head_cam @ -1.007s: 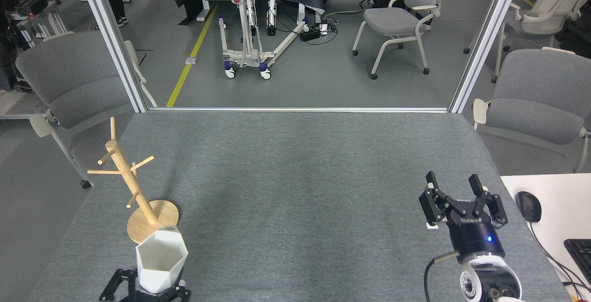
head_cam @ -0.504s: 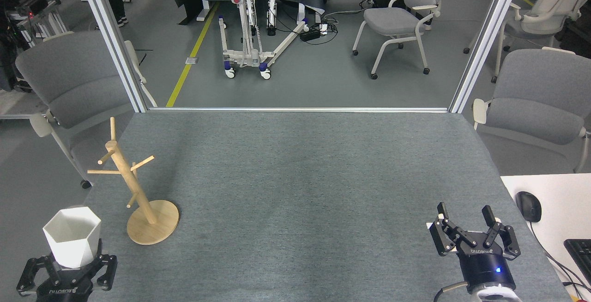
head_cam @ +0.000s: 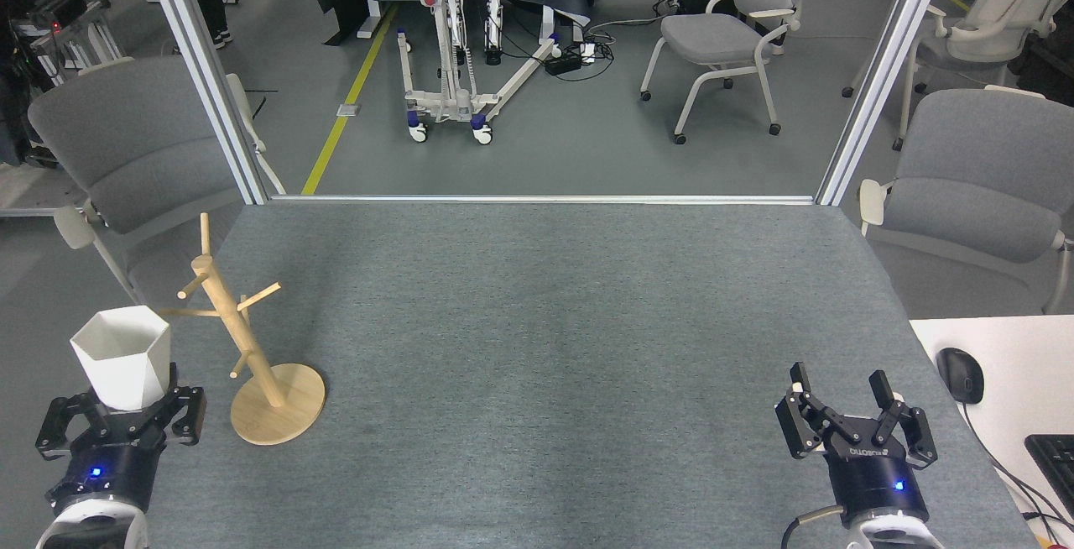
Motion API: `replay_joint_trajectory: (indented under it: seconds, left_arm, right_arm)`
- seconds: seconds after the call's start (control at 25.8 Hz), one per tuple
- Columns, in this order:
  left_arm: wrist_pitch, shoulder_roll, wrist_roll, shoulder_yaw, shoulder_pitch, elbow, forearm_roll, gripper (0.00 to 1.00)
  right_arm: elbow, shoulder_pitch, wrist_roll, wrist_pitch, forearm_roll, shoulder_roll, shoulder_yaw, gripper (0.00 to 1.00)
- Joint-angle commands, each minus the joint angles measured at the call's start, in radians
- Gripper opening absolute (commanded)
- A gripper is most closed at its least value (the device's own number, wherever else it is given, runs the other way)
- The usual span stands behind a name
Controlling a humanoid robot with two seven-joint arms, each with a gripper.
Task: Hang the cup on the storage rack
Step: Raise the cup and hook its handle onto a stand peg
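The white faceted cup [head_cam: 122, 358] stands upright, rim up, held by its base in my left gripper [head_cam: 120, 409] at the table's left edge. Its rim sits right beside the left-pointing peg of the storage rack [head_cam: 237, 339], a light wooden mug tree on a round disc base [head_cam: 289, 409]. The cup's tab is hidden. My right gripper [head_cam: 839, 389] is open near the front right of the table, nothing between its fingers.
The grey felt table [head_cam: 537, 339] stretches between the two arms. A white desk [head_cam: 1015, 364] with a black mouse [head_cam: 961, 374] and a keyboard [head_cam: 1053, 457] adjoins at the right. Grey chairs stand on both sides and behind.
My left gripper carried the cup from in front of the rack's base out to the left, then up and a little away, close to the left peg. My right gripper drew back towards me.
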Motion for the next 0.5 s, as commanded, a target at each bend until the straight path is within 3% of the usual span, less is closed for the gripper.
replay_joint_trajectory:
  seconds: [0.0, 0.46]
  left_arm:
    - [0.001, 0.003, 0.000, 0.009, -0.011, 0.013, 0.004, 0.00]
    - [-0.006, 0.022, -0.003, 0.017, -0.025, 0.001, 0.001, 0.00]
  right_arm:
    - [0.000, -0.006, 0.040, 0.000, 0.001, -0.007, 0.000, 1.00]
    - [0.016, -0.021, 0.042, 0.002, 0.002, -0.010, 0.000, 1.00]
